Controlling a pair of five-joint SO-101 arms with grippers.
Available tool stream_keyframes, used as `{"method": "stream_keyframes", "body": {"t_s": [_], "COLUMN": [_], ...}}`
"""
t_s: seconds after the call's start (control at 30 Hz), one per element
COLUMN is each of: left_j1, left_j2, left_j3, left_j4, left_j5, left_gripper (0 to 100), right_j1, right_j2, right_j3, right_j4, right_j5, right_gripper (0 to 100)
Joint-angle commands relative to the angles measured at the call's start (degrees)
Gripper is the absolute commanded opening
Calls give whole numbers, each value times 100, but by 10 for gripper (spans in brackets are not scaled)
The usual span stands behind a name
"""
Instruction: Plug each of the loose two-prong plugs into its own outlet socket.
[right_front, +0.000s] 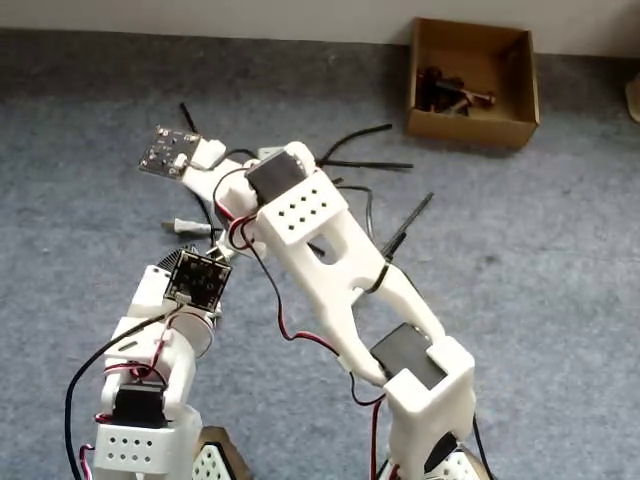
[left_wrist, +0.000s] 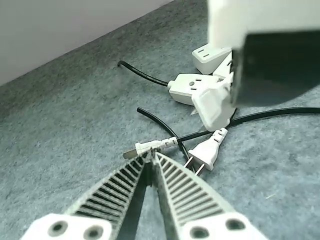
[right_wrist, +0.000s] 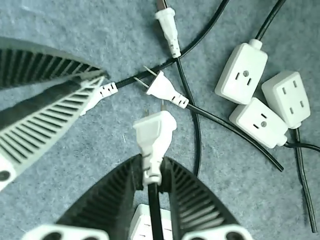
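My right gripper (right_wrist: 153, 169) is shut on the cord end of a white two-prong plug (right_wrist: 154, 131), whose prongs point away from the wrist. Three white outlet sockets (right_wrist: 241, 72) (right_wrist: 287, 97) (right_wrist: 257, 122) lie together on the carpet beyond it. My left gripper (left_wrist: 151, 156) is shut and empty above a second white plug (left_wrist: 150, 146), whose prongs stick out sideways. In the right wrist view, the left gripper (right_wrist: 97, 82) sits beside the held plug. Three loose plugs (right_wrist: 162, 87) (right_wrist: 167, 25) lie among black cords. The left wrist view shows two loose plugs (left_wrist: 205, 152) and three sockets (left_wrist: 187, 87) (left_wrist: 212, 55).
Everything rests on grey carpet (right_front: 530, 260). Black cords (right_front: 365, 160) cross each other around the plugs. A cardboard box (right_front: 470, 80) with small parts stands at the back right, near the wall. Another white socket (right_wrist: 145, 227) peeks out under the right gripper's fingers.
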Motion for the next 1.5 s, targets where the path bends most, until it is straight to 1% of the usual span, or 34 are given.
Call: {"method": "stream_keyframes", "body": {"t_s": [0.0, 0.33, 0.47, 0.53, 1.27, 1.47], "left_j1": [101, -180, -268, -347, -321, -321], "left_j2": [-75, -75, -75, -75, -66, -66], "left_j3": [57, 48, 84, 110, 110, 110], "left_j4": [-193, -237, -404, -466, -466, -484], "left_j5": [-26, -18, -18, -9, 9, 343], "left_gripper": [7, 7, 7, 7, 7, 7], "right_j1": [-101, -84, -110, -92, -101, -127], "right_j2": [-84, -110, -110, -119, -110, -110], "right_j3": [-286, -277, -312, -330, -321, -321], "right_j4": [-136, -75, 356, 391, 224, 189], "right_j5": [-167, -176, -185, -185, -211, -211], "right_gripper": [5, 5, 5, 5, 5, 5]}}
